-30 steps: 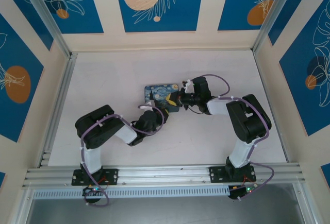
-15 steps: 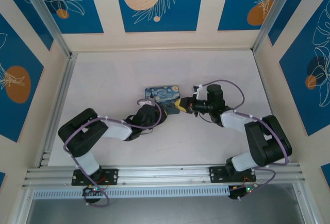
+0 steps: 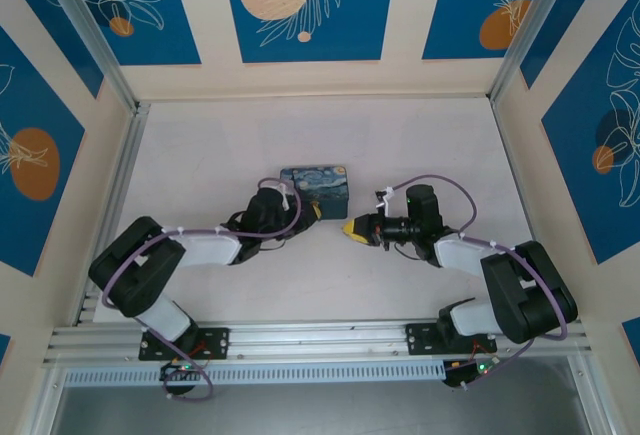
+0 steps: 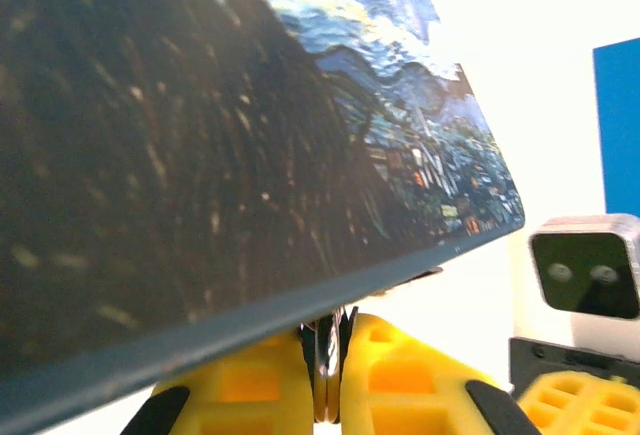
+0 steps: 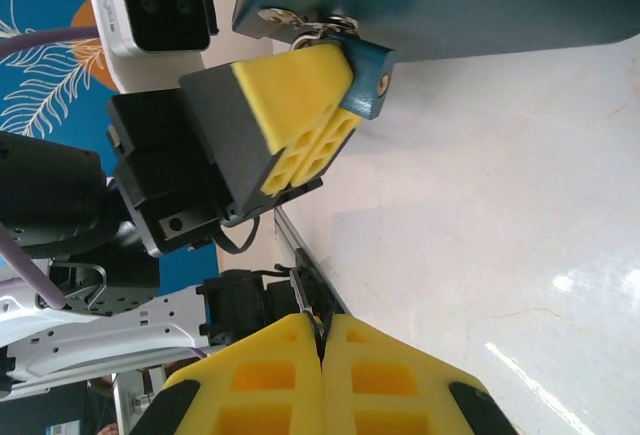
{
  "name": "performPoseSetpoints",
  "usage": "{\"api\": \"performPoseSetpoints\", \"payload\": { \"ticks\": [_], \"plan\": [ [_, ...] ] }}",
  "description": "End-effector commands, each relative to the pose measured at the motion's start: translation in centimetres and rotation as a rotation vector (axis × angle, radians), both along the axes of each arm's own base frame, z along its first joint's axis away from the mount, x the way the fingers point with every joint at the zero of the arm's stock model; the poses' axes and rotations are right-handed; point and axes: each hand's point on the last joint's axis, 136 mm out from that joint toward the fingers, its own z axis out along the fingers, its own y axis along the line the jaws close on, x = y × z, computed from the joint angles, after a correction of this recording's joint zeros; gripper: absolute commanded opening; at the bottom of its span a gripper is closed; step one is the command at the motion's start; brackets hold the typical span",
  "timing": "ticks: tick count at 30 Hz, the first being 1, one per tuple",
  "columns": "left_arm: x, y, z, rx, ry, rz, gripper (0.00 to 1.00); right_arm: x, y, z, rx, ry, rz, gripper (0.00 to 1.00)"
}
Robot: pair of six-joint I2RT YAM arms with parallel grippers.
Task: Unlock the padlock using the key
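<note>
The right claw [image 3: 349,228], yellow pads pressed together, pinches what I take to be the tiny thin silvery-grey metal key [image 5: 314,321], a sliver poking from the seam of its tips. The small blue block padlock [image 5: 368,83] sits at the near edge of the blue-and-yellow painted tin [image 3: 313,181], mid white counter [image 3: 420,145], and appears pinched by the left claw [image 3: 305,211]. It lies ahead and to the left of the key, near but apart. The key's long axis seems to point roughly at it.
</note>
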Motion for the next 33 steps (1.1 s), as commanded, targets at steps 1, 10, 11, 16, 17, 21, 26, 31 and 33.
{"api": "performPoseSetpoints", "payload": {
  "ticks": [1,10,11,16,17,21,26,31,33],
  "plan": [
    [-0.2,-0.2,2.7,-0.089,-0.029,-0.02,0.0,-0.6,0.0,0.1,0.026,0.007,0.012,0.0],
    [-0.4,0.3,4.3,-0.198,-0.034,0.031,0.0,0.4,0.9,0.6,0.064,0.024,-0.015,0.0],
    [-0.4,0.3,4.4,-0.204,-0.037,0.031,0.0,0.5,1.1,0.7,0.066,0.021,-0.009,0.0],
    [-0.2,-0.2,5.0,-0.255,-0.031,0.029,0.0,0.9,1.6,0.6,0.07,0.015,-0.004,0.0],
    [-0.2,-0.3,5.1,-0.268,-0.028,0.028,0.0,1.0,1.7,0.5,0.071,0.015,-0.004,0.0],
    [-0.1,-0.6,5.4,-0.308,-0.018,0.026,0.0,1.3,1.8,0.3,0.078,0.02,-0.008,0.0],
    [-0.1,-0.8,5.5,-0.323,-0.012,0.023,0.0,1.7,1.8,0.4,0.081,0.018,-0.02,0.0],
    [-0.2,-0.8,5.4,-0.324,-0.008,0.022,0.0,2.2,2.0,0.5,0.078,0.015,-0.027,0.0],
    [-0.2,-0.8,5.4,-0.324,-0.007,0.022,0.0,2.4,2.0,0.5,0.077,0.017,-0.03,0.0]
  ]
}}
